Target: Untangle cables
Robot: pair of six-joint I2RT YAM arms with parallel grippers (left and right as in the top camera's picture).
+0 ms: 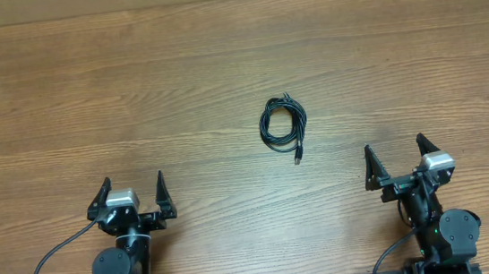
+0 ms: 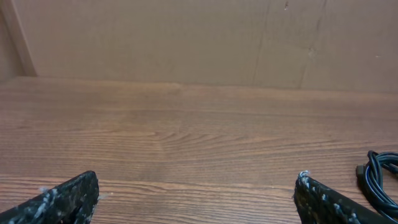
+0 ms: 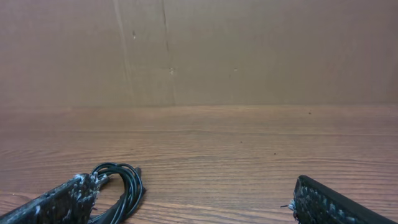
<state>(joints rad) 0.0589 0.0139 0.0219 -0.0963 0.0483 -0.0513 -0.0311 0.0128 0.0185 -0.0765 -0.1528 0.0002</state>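
Note:
The cables lie as one small black coiled bundle near the middle of the wooden table, with a plug end sticking out toward the front. The bundle also shows at the right edge of the left wrist view and at the lower left of the right wrist view. My left gripper is open and empty at the front left, far from the bundle. My right gripper is open and empty at the front right, the bundle lying ahead and to its left.
Thin black wires run from the grippers toward the table's front edge. A brown wall stands behind the table's far edge.

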